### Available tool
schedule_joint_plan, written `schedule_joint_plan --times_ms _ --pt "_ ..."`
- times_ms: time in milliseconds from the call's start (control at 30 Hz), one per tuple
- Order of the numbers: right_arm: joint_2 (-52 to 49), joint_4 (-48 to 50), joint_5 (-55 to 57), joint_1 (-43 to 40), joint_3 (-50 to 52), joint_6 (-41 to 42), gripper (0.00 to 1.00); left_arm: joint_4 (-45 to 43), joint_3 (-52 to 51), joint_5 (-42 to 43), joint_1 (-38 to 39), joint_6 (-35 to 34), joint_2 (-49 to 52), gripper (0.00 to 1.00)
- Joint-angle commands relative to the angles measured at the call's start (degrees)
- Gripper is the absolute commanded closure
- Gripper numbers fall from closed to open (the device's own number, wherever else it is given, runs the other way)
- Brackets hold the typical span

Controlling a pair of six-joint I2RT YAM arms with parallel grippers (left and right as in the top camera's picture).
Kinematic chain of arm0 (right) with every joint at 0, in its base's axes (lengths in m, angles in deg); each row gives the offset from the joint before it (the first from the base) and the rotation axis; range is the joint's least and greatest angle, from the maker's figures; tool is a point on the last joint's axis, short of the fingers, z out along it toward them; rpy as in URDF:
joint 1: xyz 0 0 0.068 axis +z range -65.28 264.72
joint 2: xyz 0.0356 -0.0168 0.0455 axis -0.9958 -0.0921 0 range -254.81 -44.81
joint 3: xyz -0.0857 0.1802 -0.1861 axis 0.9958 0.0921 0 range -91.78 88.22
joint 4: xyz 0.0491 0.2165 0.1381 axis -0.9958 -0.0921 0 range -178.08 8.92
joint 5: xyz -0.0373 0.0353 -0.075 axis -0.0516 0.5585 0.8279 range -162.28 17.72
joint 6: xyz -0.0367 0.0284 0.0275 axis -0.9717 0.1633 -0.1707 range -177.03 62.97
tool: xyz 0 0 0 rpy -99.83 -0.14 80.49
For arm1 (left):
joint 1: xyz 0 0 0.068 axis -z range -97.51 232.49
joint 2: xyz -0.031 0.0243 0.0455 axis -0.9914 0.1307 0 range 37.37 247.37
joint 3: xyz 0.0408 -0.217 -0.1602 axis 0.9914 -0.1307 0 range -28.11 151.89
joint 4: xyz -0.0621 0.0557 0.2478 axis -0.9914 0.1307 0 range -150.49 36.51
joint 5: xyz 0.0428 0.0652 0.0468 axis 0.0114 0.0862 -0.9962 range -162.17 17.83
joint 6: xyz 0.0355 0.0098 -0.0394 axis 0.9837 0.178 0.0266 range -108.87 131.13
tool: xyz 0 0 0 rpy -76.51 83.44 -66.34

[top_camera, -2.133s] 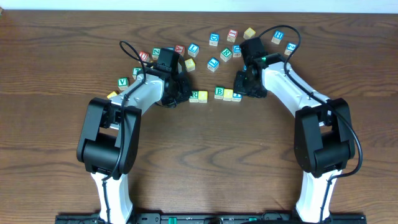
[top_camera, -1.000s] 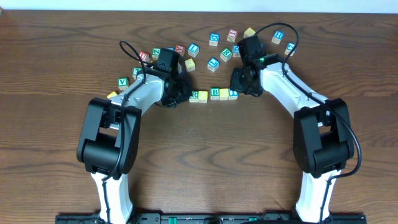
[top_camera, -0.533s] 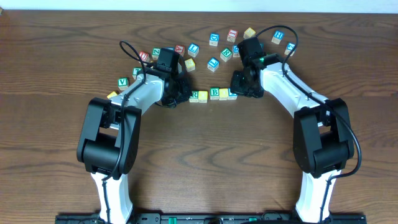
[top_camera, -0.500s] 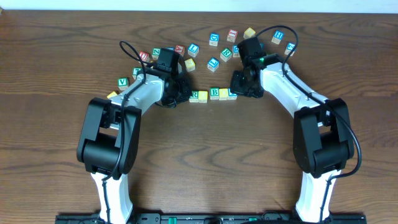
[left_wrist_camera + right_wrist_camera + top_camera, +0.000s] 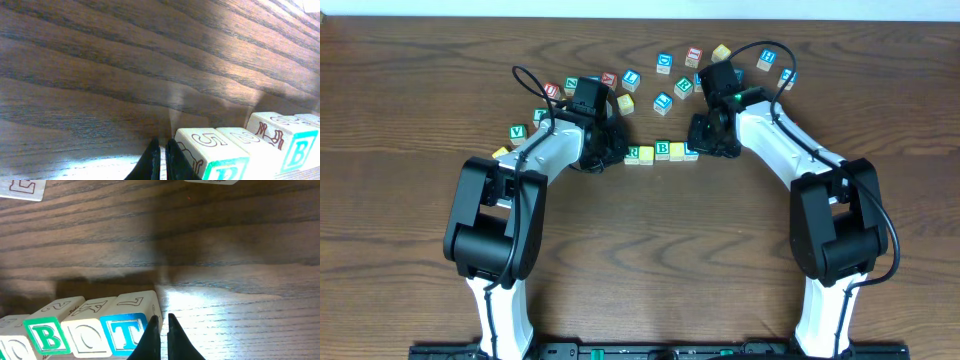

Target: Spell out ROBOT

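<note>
The row lies mid-table between the arms, bookended: right claw, tips pressed together on nothing, just beside the T; left claw, likewise pinched empty, beside the R. Closed tips make blunt pushers for squeezing out gaps, I reckon

Open table lies before the block row; loose blocks crowd behind.

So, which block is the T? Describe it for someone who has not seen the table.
On the table, find the short row of blocks near its middle. The T block is the end one by the right gripper; its face is blue, the O block beside it yellow, the B block green.
</note>
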Motion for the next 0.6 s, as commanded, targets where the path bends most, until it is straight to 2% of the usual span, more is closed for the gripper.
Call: schedule_joint_plan --times_ms 0,567 --pt "-0.55 0.07 -0.24 0.72 0.37 0.74 0.98 0.26 -0.33 0.44 0.22 0.39 1.66 0.93" --pt "-0.33 -0.5 0.0 -0.09 -1.51 -1.25 0.95 0.28 -0.33 0.44 0.22 0.39 1.66 0.93"
